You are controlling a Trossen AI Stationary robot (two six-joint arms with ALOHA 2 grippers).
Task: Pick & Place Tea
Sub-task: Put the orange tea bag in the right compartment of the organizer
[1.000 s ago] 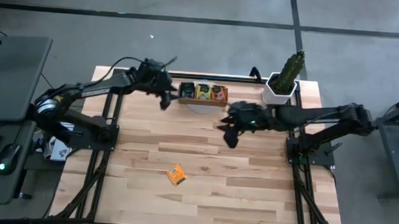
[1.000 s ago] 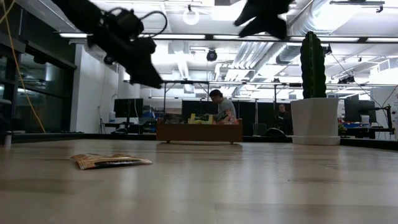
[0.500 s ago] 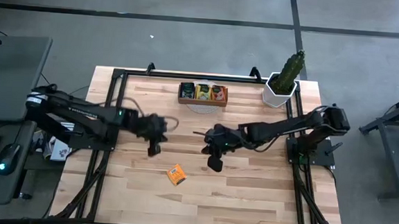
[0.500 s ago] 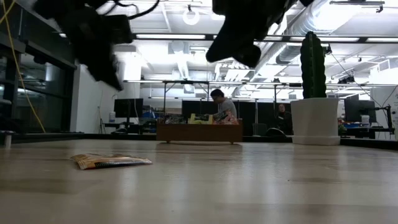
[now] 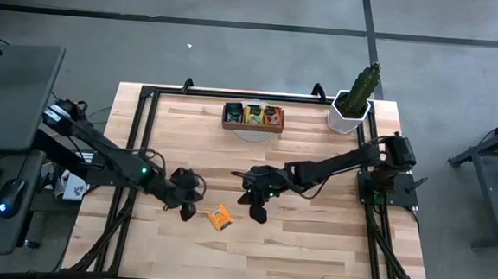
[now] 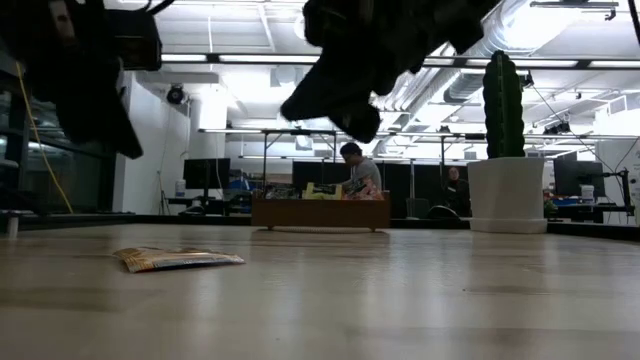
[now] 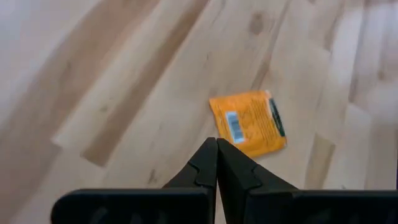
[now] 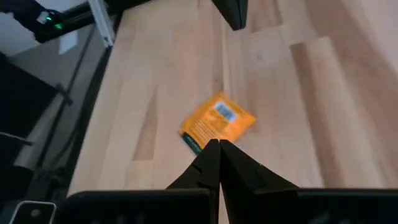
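Both arms have travelled from the far side of the table toward its near middle over the last second. Left gripper (image 5: pixel 187 212) now sits just left of the orange tea sachet (image 5: pixel 219 217), and right gripper (image 5: pixel 257 214) sits just right of it; neither touches it. Left wrist view: the fingers (image 7: pixel 205 163) are pressed together with no gap, holding nothing, and the sachet (image 7: pixel 249 122) lies flat on the bare wood beyond the tips. Right wrist view: the fingers (image 8: pixel 210 160) are likewise closed tip to tip and empty, with the sachet (image 8: pixel 217 124) lying just ahead of them. Low view: the sachet (image 6: pixel 178 259) rests flat on the table (image 6: pixel 400 300), both grippers hanging above it. Wooden tray (image 5: pixel 253 116) stands at the far edge, well apart, with further sachets in its compartments. Potted cactus (image 5: pixel 355 98) occupies the far right corner.
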